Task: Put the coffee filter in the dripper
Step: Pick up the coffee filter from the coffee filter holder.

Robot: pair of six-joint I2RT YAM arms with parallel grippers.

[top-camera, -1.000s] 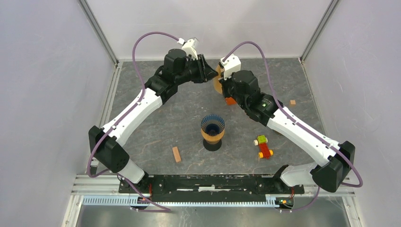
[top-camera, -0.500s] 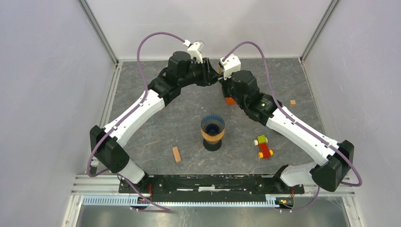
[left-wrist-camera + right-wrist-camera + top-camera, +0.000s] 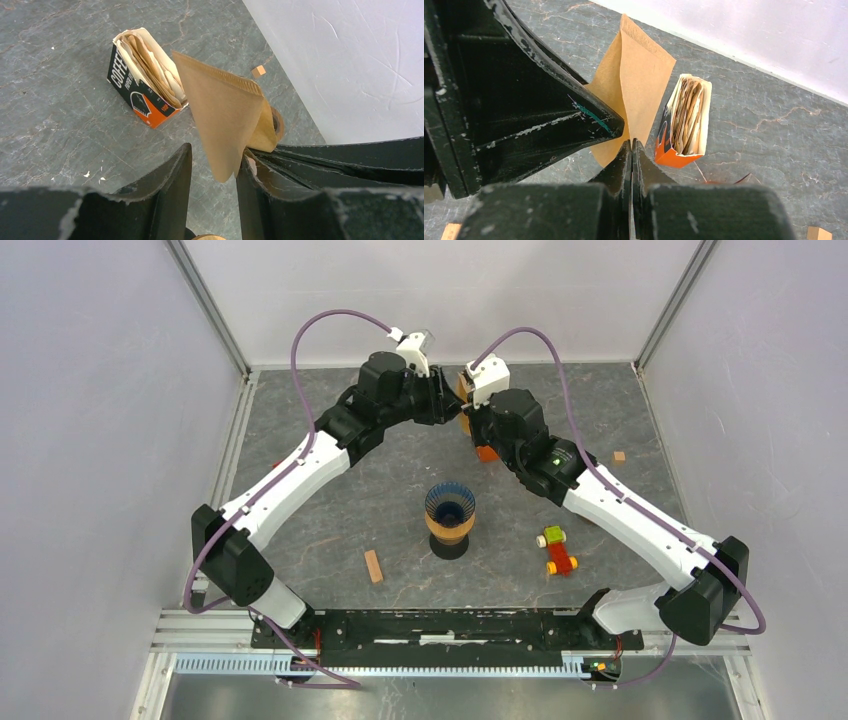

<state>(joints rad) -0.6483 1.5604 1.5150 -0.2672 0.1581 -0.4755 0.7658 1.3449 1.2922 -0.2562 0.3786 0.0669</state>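
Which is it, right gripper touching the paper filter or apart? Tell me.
Touching. Right wrist view: the right gripper is shut on the filter, its lower edge pinched between the fingertips.

A slim tan wooden block [image 3: 373, 566] lies on the grey stone-patterned tabletop [image 3: 330, 510]. Well to its right sits a green, red and yellow toy-brick cluster [image 3: 557, 552]. Farther back are a tiny wooden cube [image 3: 619, 456] and an orange-and-black cardboard carton [image 3: 142, 97].

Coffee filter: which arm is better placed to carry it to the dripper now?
Right. The right gripper is shut on the coffee filter, while the left gripper stands open around the filter's tip, gripping nothing. The dripper stands in the open between both arms.
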